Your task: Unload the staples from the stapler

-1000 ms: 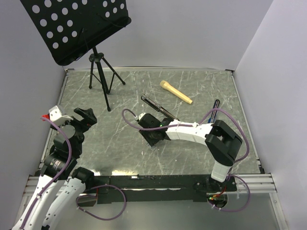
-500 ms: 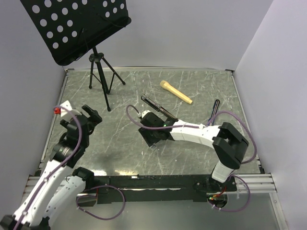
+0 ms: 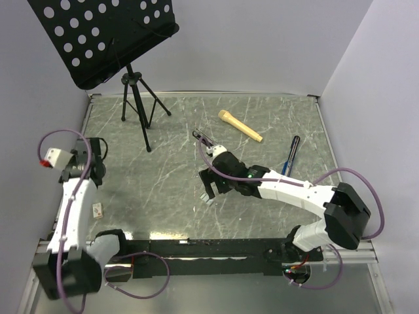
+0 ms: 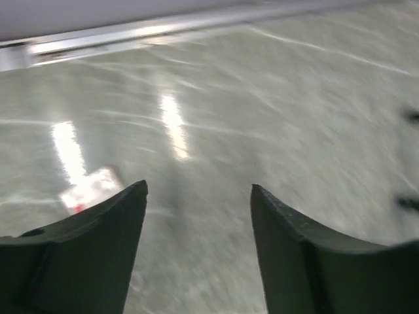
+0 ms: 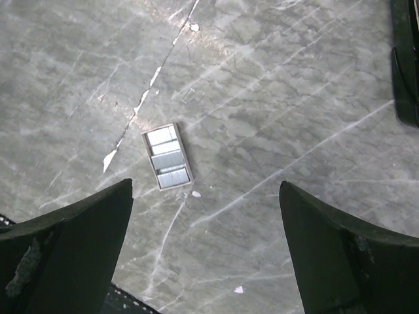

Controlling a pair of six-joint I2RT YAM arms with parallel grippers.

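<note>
The black stapler (image 3: 204, 139) lies mid-table, its near end hidden behind my right wrist. The staples (image 5: 167, 157), short silvery strips in a small pale rectangle, lie flat on the marble. In the top view the staples (image 3: 207, 196) sit just under my right gripper (image 3: 209, 186). In the right wrist view that gripper (image 5: 206, 185) hangs above the table, open wide and empty, with the staples ahead of its left finger. My left gripper (image 3: 90, 160) is far off at the table's left edge. In its wrist view the left gripper (image 4: 198, 188) is open over the table, with a small white box ahead of its left finger.
A music stand on a tripod (image 3: 136, 104) stands back left. A tan handle (image 3: 240, 125) and a blue-and-black pen (image 3: 291, 154) lie behind and right of the stapler. A small white box (image 3: 98, 210) lies near the left arm. White walls enclose the table.
My right gripper has opened wide and lifted slightly, and the staples now lie free on the table. The left arm swung away to the left and its jaws narrowed a little.
</note>
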